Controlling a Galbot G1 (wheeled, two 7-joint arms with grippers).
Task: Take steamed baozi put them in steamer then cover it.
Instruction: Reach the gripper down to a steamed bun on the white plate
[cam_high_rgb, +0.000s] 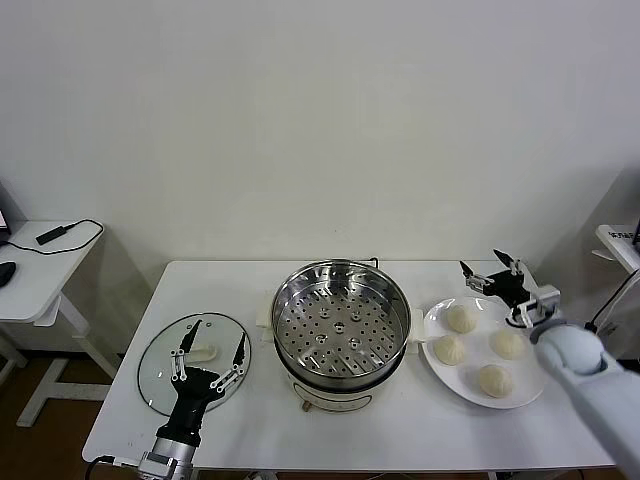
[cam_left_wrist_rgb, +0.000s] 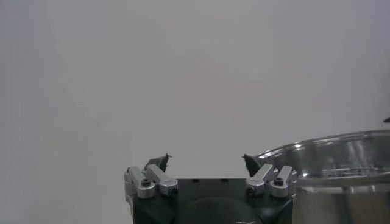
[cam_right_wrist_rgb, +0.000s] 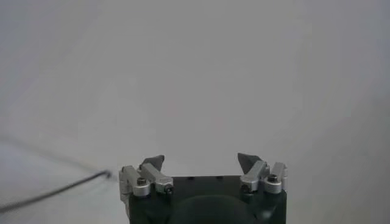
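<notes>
Nothing loaded yet: empty steamer, four baozi waiting, lid off to the side.

On the white table, the steamer sits in the middle with only its bare perforated tray inside; every step remains. To its left lies the glass cover, the left gripper hovering over it, fingers spread, empty. On the right, the white plate carries all four steamed baozi, the right gripper wide open just behind them, holding nothing.

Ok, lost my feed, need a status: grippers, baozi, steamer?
Left gripper open above the glass lid; right gripper open behind the plate. Four baozi on plate. Steamer uncovered, empty, nothing blocking.
</notes>
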